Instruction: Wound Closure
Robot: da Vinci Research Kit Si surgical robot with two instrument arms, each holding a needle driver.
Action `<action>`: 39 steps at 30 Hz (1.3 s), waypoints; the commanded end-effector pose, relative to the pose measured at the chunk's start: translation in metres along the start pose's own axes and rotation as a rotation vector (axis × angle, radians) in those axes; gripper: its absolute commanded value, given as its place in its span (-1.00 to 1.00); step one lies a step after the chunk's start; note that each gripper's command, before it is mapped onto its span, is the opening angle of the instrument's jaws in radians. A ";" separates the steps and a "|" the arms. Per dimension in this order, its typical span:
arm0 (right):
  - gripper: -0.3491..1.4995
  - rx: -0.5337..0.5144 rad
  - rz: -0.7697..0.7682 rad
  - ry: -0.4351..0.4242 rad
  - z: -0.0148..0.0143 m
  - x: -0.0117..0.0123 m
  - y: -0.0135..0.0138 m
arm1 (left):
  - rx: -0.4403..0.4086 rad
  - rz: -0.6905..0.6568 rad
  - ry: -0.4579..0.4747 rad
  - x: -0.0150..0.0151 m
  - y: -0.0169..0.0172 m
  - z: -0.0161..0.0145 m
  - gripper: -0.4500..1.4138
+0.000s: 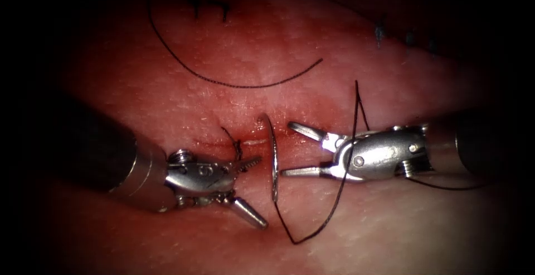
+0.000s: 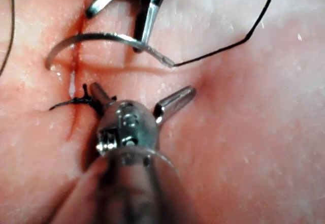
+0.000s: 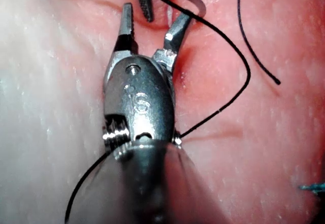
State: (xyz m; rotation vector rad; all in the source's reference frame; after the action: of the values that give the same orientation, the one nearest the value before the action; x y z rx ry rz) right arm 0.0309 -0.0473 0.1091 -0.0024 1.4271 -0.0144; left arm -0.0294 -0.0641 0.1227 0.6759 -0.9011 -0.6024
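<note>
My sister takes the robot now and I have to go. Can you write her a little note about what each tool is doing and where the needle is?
Left arm's tool: jaws open, holding nothing, beside a small dark knot of thread at the cut.
Right arm's tool: jaws open, holding nothing, on the right of the cut.
Curved silver steel needle: free between the two tools, one end at the thin red cut in the pink tissue; whether it is in the tissue, I cannot tell.
Long black thread trails from the needle past the right tool.
Done: one knot. Left: closing the cut.

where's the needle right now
In the endoscope view the needle stands between the two open tools, left tool and right tool, held by neither. Its upper end sits at the cut; thread trails from its lower end.
</note>
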 end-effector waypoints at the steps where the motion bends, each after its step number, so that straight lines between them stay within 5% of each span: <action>1: 0.67 -0.001 -0.023 0.005 0.0009 -0.0004 -0.0002 | -0.002 -0.015 0.004 0.0016 0.0005 0.0012 0.55; 12: 0.73 0.000 -0.319 0.027 0.0020 0.0002 0.0013 | 0.013 -0.018 0.012 0.0029 0.0012 0.0000 0.57; 30: 0.78 0.072 -0.537 0.093 0.0049 0.0035 0.0019 | 0.019 -0.037 0.005 -0.0005 -0.0018 -0.0019 0.57; 32: 0.62 0.077 -0.549 0.091 0.0048 0.0035 0.0019 | 0.020 -0.032 0.005 -0.0006 -0.0021 -0.0020 0.57; 37: -1.00 0.137 -0.577 0.057 0.0045 0.0028 0.0022 | 0.023 -0.031 0.005 -0.0011 -0.0026 -0.0022 0.57; 39: -1.00 0.152 -0.578 0.063 0.0044 0.0025 0.0023 | 0.023 -0.026 0.005 -0.0012 -0.0027 -0.0023 0.57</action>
State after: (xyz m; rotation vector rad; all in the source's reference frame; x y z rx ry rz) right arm 0.0348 -0.0448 0.1066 -0.2869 1.4418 -0.6049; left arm -0.0281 -0.0633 0.1187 0.7077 -0.8971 -0.6147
